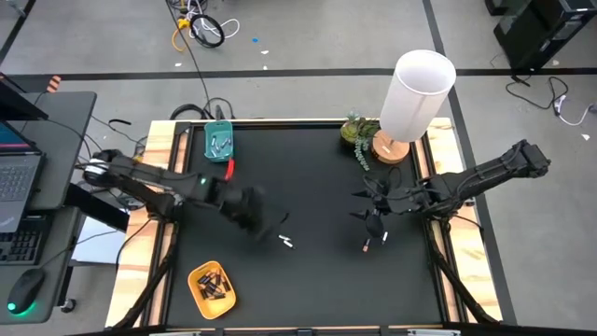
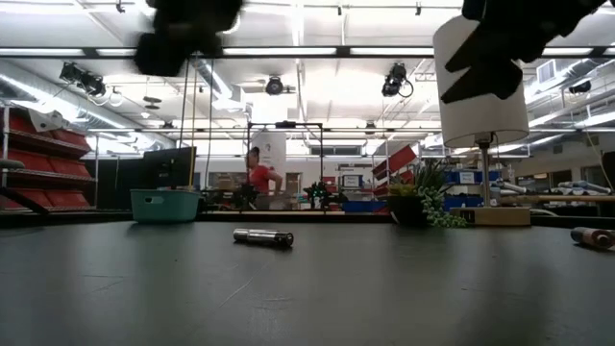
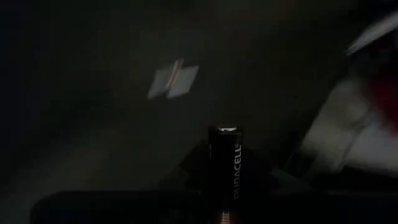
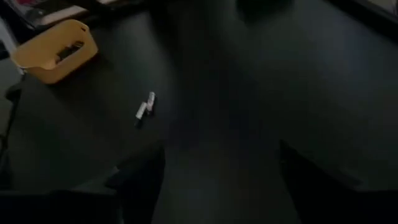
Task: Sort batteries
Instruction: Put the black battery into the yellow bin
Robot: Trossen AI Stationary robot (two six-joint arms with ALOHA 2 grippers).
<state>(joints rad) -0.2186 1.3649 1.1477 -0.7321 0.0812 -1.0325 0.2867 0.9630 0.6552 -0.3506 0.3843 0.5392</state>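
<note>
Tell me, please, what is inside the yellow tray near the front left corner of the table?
The yellow tray holds several dark batteries with orange ends, lying loosely together. From above, anything beneath that pile is covered. The right wrist view shows only dark shapes over its rim.

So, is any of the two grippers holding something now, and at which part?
The left gripper holds a dark battery by its lower end; the top end sticks out free. The right gripper is open and holds nothing.

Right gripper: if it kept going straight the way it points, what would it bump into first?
Probably the bare black table. The open right gripper aims down at the mat; the pale batteries lie off to one side, though depth is hard to judge.
</note>
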